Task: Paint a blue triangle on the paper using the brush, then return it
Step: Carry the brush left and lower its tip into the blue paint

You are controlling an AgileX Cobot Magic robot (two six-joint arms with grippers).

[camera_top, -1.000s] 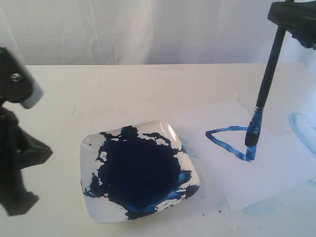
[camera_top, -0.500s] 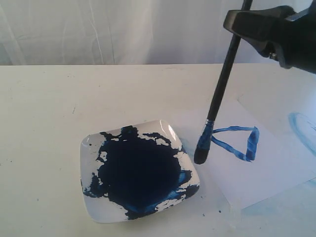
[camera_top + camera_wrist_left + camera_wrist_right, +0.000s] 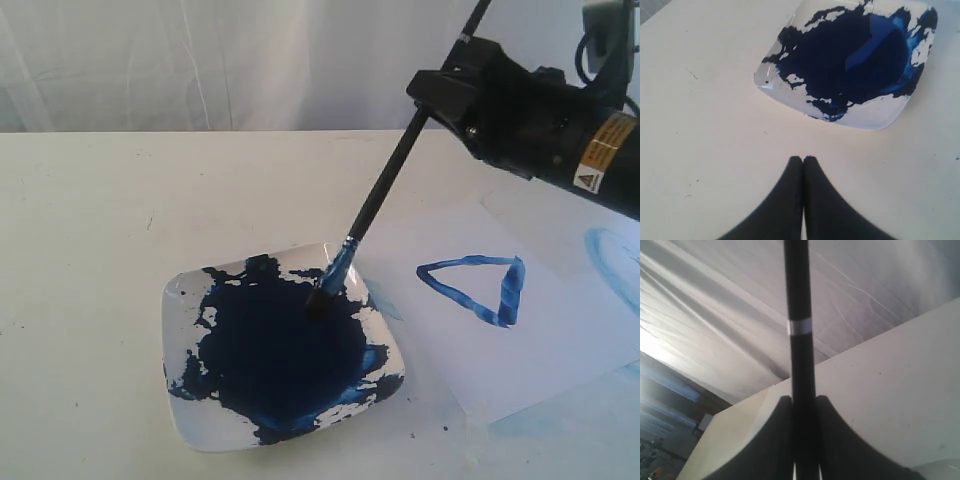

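My right gripper [image 3: 440, 95] is shut on the black handle of the brush [image 3: 385, 185], which slants down to the left. Its blue bristles [image 3: 330, 280] are above the dark paint in the white square plate [image 3: 185, 300]. In the right wrist view the handle [image 3: 800, 355], with its silver band [image 3: 799, 326], runs up between the closed fingers of the gripper [image 3: 804, 400]. The blue triangle [image 3: 512, 290] is drawn on the paper [image 3: 560, 340], right of the plate. My left gripper [image 3: 803, 159] is shut and empty above bare table, a short way from the plate [image 3: 870, 120].
A pale blue curved smear [image 3: 615, 260] marks the surface at the far right, beyond the paper. White cloth hangs behind the table. My left arm is out of the exterior view.
The right gripper has carried the brush left, from the triangle's corner across the paper to the plate, tilting it. The left arm left the exterior view.
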